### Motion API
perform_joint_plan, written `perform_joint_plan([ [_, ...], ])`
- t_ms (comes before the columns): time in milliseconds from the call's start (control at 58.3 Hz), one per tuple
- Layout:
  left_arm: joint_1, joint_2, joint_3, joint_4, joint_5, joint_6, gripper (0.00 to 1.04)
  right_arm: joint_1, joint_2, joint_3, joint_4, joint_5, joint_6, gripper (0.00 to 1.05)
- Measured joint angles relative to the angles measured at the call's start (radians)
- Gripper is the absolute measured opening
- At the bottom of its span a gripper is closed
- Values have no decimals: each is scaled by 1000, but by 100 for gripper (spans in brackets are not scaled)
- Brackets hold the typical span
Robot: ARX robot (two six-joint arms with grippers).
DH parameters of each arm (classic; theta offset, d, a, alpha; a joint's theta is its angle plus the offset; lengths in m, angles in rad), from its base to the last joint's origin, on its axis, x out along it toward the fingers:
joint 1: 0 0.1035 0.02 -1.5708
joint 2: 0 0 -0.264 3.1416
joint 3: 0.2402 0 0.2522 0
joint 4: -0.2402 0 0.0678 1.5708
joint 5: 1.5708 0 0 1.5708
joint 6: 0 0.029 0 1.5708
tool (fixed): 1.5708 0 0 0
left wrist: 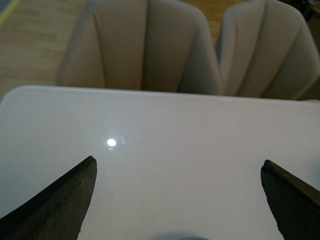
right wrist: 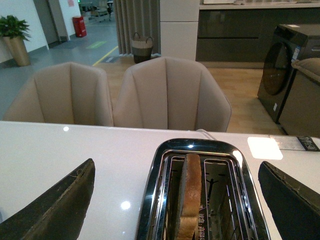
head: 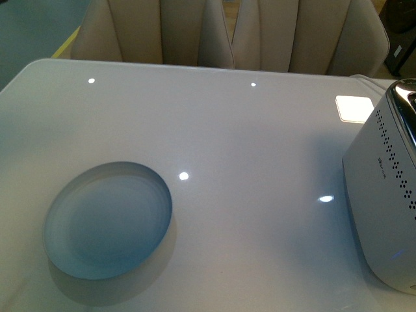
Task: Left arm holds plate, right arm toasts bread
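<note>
Jaws of both grippers, left [left wrist: 177, 200] and right [right wrist: 175, 200], are spread wide, grasping nothing. Bread [right wrist: 189, 197], brown-crusted, stands upright in toaster [right wrist: 155, 190] slot; pale blue-grey ridged plate [head: 58, 214] lies bare on table [head: 247, 149].

The right gripper [right wrist: 177, 200] is hovering with its jaws spread wide above the toaster [right wrist: 200, 190], the bread [right wrist: 189, 197] is standing upright in one slot, and two beige chairs [right wrist: 170, 95] are sitting behind the white table [right wrist: 75, 145].
</note>
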Motion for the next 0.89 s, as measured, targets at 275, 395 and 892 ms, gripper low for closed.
perform_joint_plan([
  [275,-47,-141,-318,457,-225,3,42,0,0,0,0,-1,0,96],
  [395,-59,-217,-411,460,-224,4,21,0,0,0,0,0,0,96],
  [892,-59,-549,-667,386,-227,5,3,0,0,0,0,0,0,96],
])
